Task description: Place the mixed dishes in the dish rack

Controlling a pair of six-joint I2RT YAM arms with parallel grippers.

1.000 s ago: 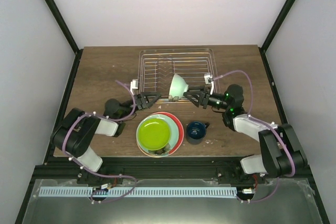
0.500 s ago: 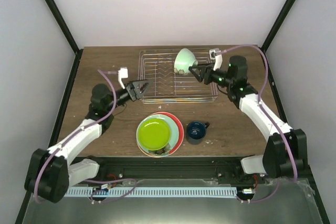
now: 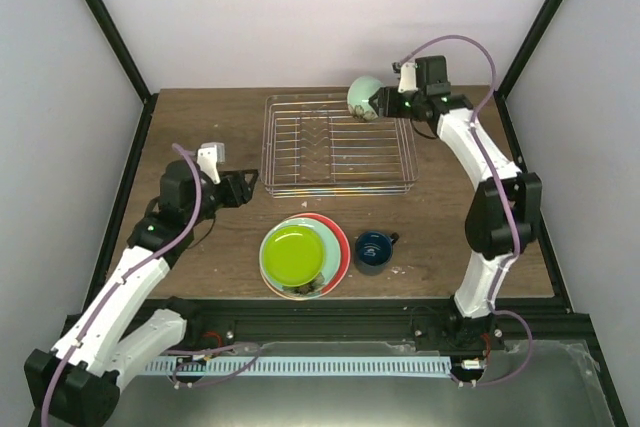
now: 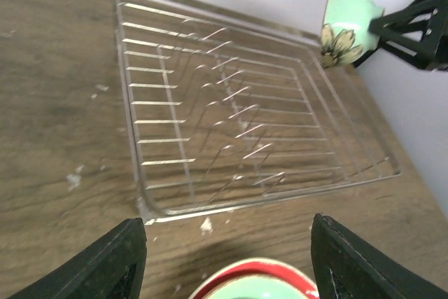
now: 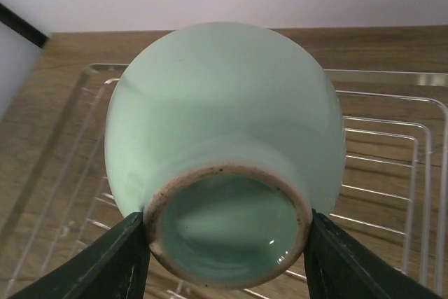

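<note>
My right gripper [image 3: 384, 104] is shut on the foot of the pale mint-green bowl [image 3: 364, 97], which hangs on its side above the far right corner of the dish rack [image 3: 338, 145]. In the right wrist view the fingers [image 5: 115, 257] clamp the bowl's base ring [image 5: 227, 239] on both sides, with the rack's wires [image 5: 381, 152] below. My left gripper [image 3: 245, 185] stands open and empty over the table, left of the rack's near corner. Its view shows the empty rack [image 4: 245, 117], the bowl [image 4: 346, 22] at the far corner and the red plate's rim [image 4: 255, 279].
A lime-green plate [image 3: 293, 255] lies on a paler plate and the red plate [image 3: 343, 245] near the front edge. A dark-blue mug [image 3: 373, 251] stands just right of the stack. Black frame posts rise at the table's back corners.
The right arm has carried the bowl from the rack's near edge up to its far right corner. The left gripper has drawn back to the left, away from the rack.
</note>
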